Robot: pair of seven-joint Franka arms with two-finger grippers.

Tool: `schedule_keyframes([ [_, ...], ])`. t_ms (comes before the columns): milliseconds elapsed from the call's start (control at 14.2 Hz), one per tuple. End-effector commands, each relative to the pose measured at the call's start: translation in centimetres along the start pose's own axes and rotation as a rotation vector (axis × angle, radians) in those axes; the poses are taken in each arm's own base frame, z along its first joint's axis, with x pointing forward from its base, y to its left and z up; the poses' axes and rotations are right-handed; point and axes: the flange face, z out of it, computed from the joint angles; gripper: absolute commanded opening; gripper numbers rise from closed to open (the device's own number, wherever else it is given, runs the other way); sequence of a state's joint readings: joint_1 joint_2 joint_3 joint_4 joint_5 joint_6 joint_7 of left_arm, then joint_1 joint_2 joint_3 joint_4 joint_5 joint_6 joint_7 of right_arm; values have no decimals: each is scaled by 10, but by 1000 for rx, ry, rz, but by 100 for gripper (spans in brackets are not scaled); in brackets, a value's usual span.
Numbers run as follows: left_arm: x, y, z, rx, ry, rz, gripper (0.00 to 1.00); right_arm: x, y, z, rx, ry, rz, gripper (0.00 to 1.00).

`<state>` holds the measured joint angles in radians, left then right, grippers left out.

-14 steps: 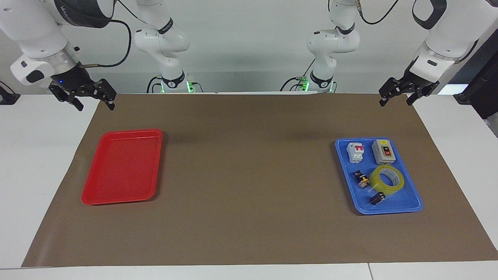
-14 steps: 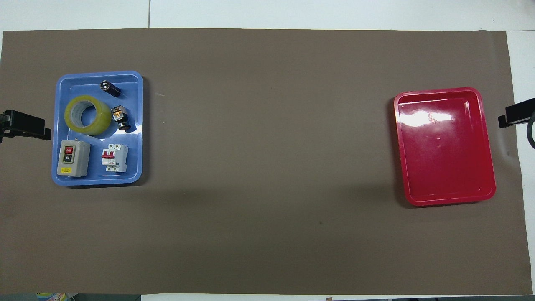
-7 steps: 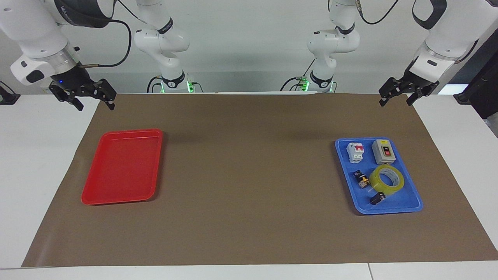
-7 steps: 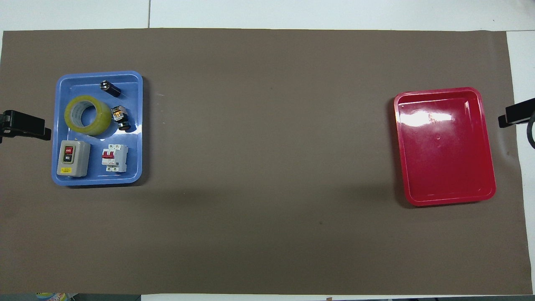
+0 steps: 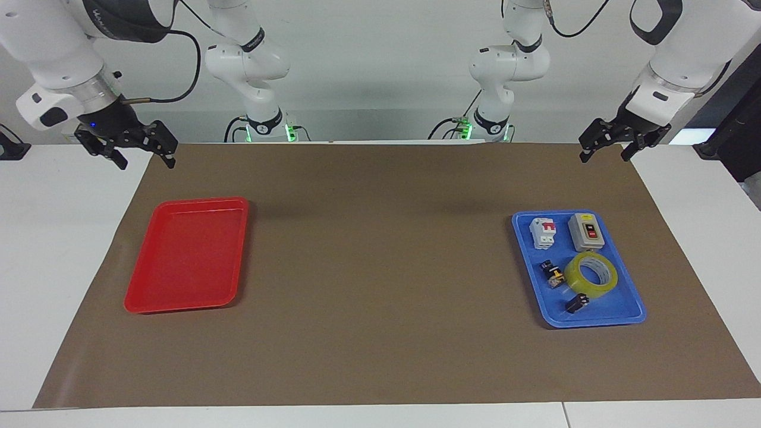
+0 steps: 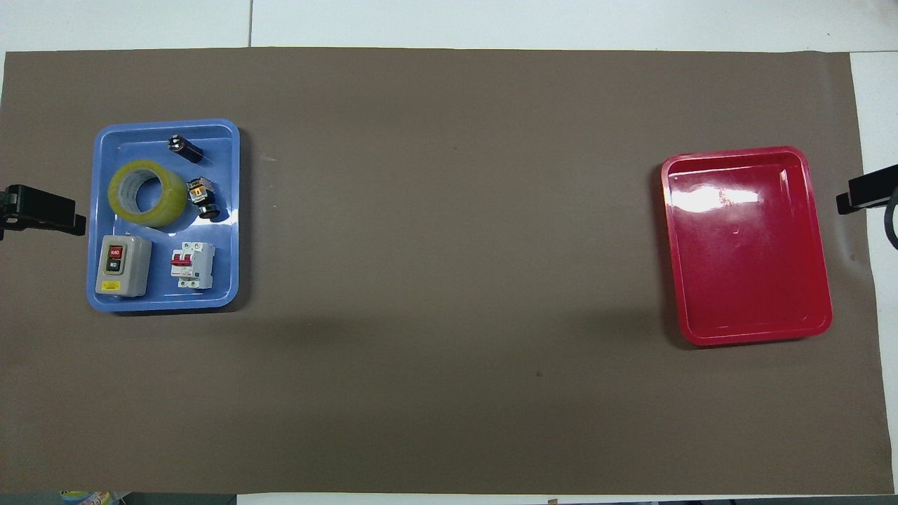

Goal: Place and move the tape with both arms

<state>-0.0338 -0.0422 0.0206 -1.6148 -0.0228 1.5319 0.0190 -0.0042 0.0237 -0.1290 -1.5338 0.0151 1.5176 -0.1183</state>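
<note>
- Plainly, the tape (image 5: 591,274) lies flat in the blue tray (image 5: 618,315), beside the grey switch box (image 5: 586,232).
- Likely light, stiff, slick; best pinched across its wall.
- Left gripper (image 5: 606,148) and right gripper (image 5: 140,153): jaws open, empty.

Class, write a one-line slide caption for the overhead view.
Yellow tape lies among switchgear in the blue tray at the left arm's end; the red tray sits empty.

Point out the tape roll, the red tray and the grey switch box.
tape roll (image 6: 168,203): overhead view, yellow outer band.
red tray (image 5: 178,261): facing view, bare floor.
grey switch box (image 6: 133,270): overhead view, grey top face.
</note>
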Motion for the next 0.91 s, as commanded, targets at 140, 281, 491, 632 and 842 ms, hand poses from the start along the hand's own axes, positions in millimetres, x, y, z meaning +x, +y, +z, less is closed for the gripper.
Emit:
schedule_keyframes([
  [140,-8,-16,4,-17,-8,14,100,-5,1,0,14,6,-9,100],
  [281,-6,-18,3,-16,-2,13,100,-4,0,0,14,6,-11,100],
  [491,-1,-24,-3,-15,12,5,100,-5,1,0,14,6,-9,100],
  [632,16,-26,6,-18,-1,3,100,-5,1,0,14,6,-9,100],
  [842,49,-31,36,-20,0,-1,100,-5,1,0,14,6,-9,100],
])
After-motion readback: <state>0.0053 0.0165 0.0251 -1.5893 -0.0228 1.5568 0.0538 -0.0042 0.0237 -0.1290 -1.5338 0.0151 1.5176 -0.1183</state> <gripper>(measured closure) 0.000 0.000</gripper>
